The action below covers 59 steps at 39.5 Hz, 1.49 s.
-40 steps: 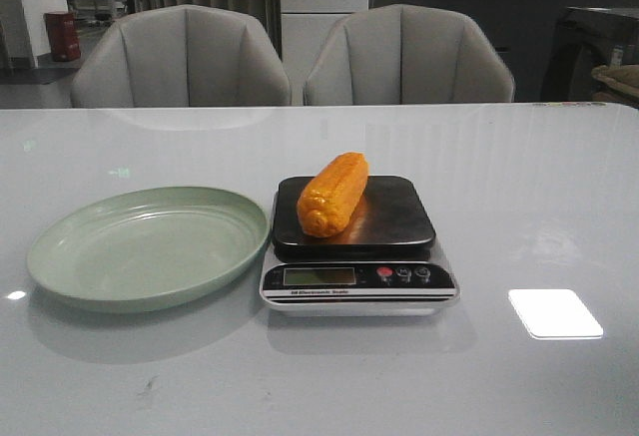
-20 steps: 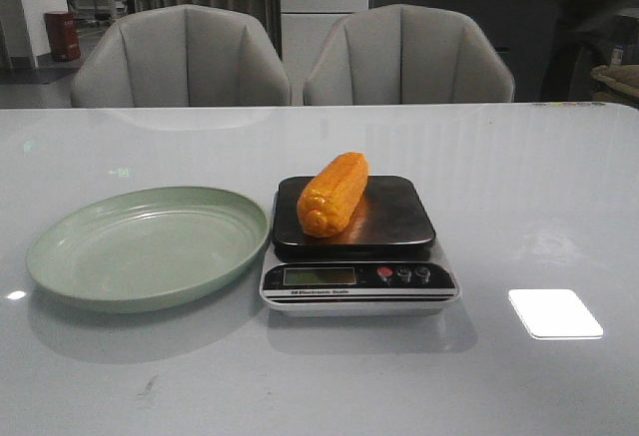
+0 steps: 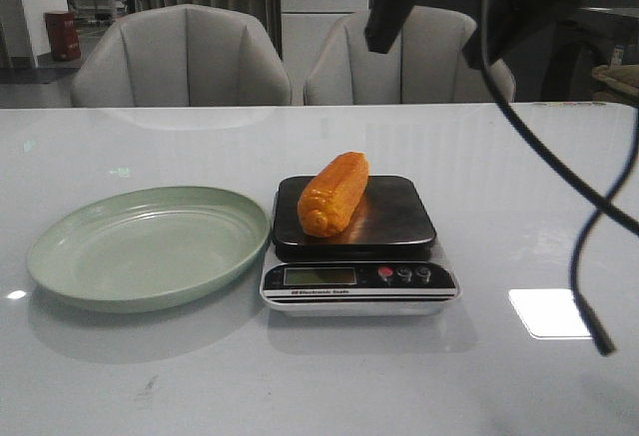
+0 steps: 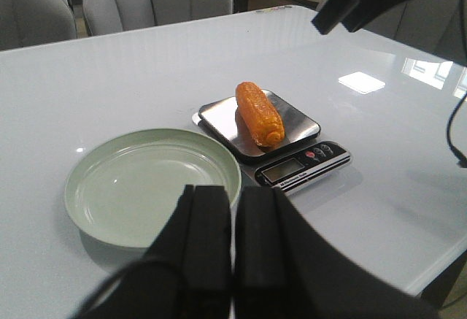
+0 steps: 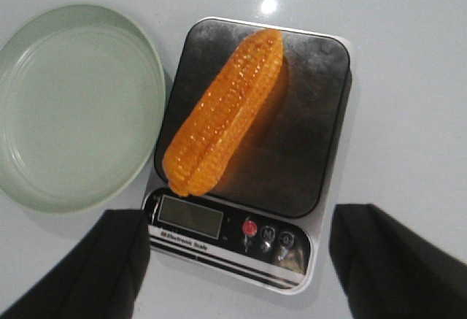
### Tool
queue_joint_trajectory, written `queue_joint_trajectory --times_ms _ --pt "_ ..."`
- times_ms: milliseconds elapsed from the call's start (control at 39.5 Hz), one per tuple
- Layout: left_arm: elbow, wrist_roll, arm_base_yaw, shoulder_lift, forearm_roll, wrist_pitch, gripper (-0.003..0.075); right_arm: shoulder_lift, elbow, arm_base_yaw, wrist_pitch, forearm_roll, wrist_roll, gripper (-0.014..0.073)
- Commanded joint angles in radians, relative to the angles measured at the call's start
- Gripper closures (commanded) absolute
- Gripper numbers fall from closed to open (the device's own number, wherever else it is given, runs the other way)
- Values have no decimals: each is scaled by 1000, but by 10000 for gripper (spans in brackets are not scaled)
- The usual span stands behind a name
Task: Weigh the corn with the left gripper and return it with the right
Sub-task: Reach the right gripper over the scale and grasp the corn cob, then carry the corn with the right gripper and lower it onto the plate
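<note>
the corn (image 3: pixel 332 194) lies on the dark platform of the scale (image 3: pixel 354 218), slanted so its blunt end points near and left and its tapered end far and right. nothing of mine touches it, which suits a clean reading: the weight sits on the platform alone. the scale's display (image 3: pixel 319 276) faces the near edge of the desk (image 3: pixel 519 187), but i cannot read any figure on it. just left of the scale is the pale green plate (image 3: pixel 148 244), bare, which i judge to be where the cob goes back.

my right gripper (image 5: pixel 237 260) hangs above the scale with its jaws spread wide, one finger on each side of the scale's near end in the right wrist view, so i judge the return pick is what comes next. my left gripper (image 4: pixel 232 239) sits off to the near left, over the desk short of the plate, jaws pressed together on nothing, out of the way.
</note>
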Motion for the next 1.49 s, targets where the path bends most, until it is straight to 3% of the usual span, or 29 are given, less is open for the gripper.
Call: queue_joint_trajectory --times_ms 0,127,329,582,785,1114,1291,1468 --pt "-24 -2 -4 9 0 -89 599 58 -139 19 25 -48 92 -14" --pt "-24 -2 -4 9 0 -91 599 175 -263 53 128 -114 184 -14" --pt "-24 -2 -4 9 0 -91 599 321 -410 73 254 -115 297 -14" --pt "-24 -2 -4 7 0 -93 599 442 -504 108 328 -127 319 -11" --pt "-24 -2 -4 7 -49 -93 599 499 -509 115 341 -125 336 94" --pt "-24 -2 -4 7 -49 -93 599 502 -563 171 332 -91 268 366" --pt "-24 -2 -4 7 -49 -93 599 507 -579 290 202 -49 232 384" --pt "-24 -2 -4 7 -49 -93 599 546 -579 328 85 -1 248 379"
